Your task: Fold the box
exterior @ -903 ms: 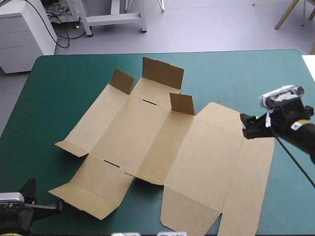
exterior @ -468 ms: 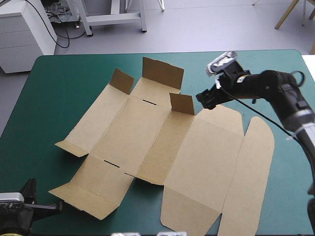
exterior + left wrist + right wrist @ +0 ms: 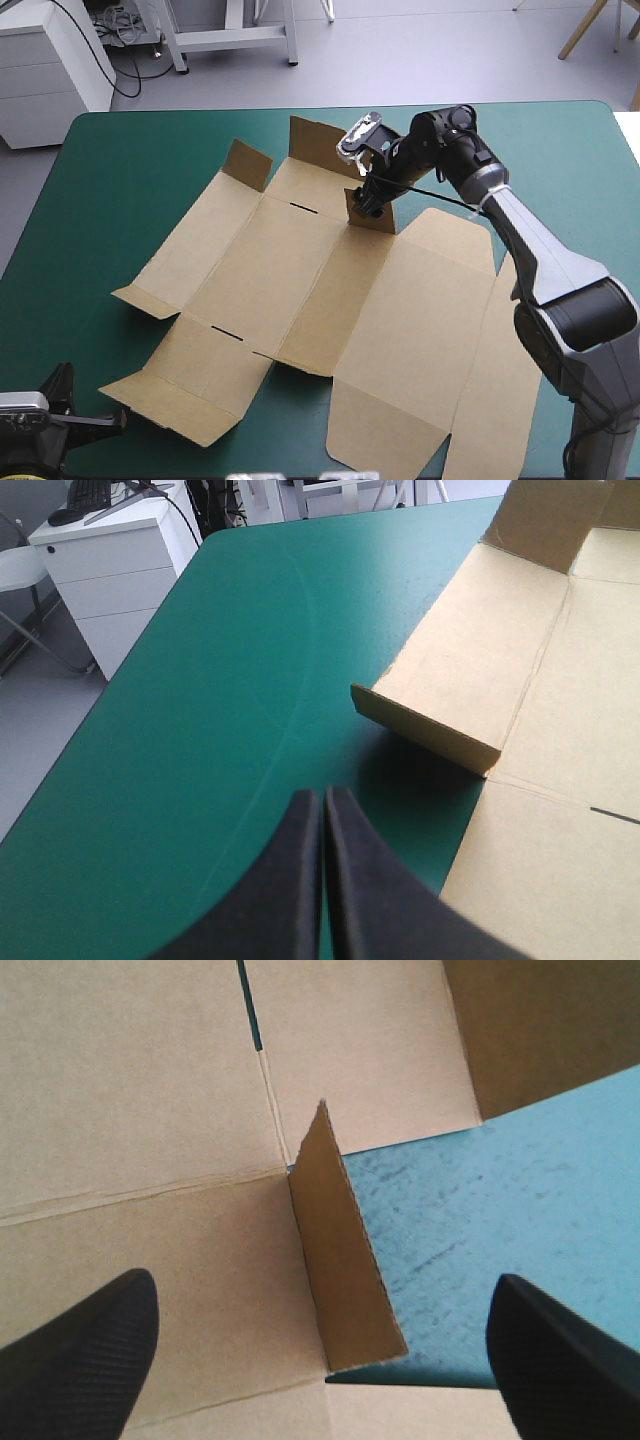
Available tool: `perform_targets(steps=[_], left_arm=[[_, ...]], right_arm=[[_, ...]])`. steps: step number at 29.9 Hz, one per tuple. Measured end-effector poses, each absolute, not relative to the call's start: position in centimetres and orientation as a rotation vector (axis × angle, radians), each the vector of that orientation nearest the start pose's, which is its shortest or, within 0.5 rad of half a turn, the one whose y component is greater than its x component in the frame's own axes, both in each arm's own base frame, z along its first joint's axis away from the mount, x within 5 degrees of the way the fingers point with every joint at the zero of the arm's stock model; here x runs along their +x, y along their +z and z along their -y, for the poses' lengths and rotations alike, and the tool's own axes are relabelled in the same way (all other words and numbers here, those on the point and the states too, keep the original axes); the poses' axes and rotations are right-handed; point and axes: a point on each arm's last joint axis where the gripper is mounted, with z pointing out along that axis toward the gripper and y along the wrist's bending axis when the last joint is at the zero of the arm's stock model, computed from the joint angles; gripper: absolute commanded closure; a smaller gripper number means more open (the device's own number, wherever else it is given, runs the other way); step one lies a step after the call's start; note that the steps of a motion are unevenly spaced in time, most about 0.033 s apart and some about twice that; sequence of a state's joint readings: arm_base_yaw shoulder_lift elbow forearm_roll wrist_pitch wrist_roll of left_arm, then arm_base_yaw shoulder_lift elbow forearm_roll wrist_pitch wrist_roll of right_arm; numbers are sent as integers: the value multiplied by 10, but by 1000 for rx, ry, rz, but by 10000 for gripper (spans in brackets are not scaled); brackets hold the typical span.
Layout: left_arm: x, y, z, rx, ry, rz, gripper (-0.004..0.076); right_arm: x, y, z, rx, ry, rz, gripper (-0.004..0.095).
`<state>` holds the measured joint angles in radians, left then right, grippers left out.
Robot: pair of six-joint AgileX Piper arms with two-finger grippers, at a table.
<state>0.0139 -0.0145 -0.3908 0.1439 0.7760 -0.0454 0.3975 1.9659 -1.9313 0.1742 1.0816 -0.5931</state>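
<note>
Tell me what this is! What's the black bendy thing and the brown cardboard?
It's a robot with two arms at a teal-green table. One picture looks down from above; the other two come from a small camera on each wrist. The brown sheet is an unfolded box, lying flat with some flaps standing up. The right arm stretches over to one upright flap; its black jaws are open, the flap ahead between them, untouched. The left arm sits at the near corner, jaws shut beside the box. Neither holds anything.

The box (image 3: 300, 280) is plain brown (thin dark slits at two creases), the cover (image 3: 130, 190) teal-green, the fingers (image 3: 80, 1360) black and finely dotted.
</note>
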Motion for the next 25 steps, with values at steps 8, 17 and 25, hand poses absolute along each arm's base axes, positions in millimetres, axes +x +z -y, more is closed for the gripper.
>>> perform_targets(steps=[8, 17, 25], left_arm=[[15, 271, -9, -30, 143, -1850, 734], [15, 271, -9, -30, 143, -1850, 734], [15, 271, -9, -30, 143, -1850, 734]], right_arm=[[417, 290, -192, -1256, 113, -2363, 88], [428, 266, -194, -1301, 65, -2372, 89], [433, 266, -196, -1281, 57, -2330, 472]])
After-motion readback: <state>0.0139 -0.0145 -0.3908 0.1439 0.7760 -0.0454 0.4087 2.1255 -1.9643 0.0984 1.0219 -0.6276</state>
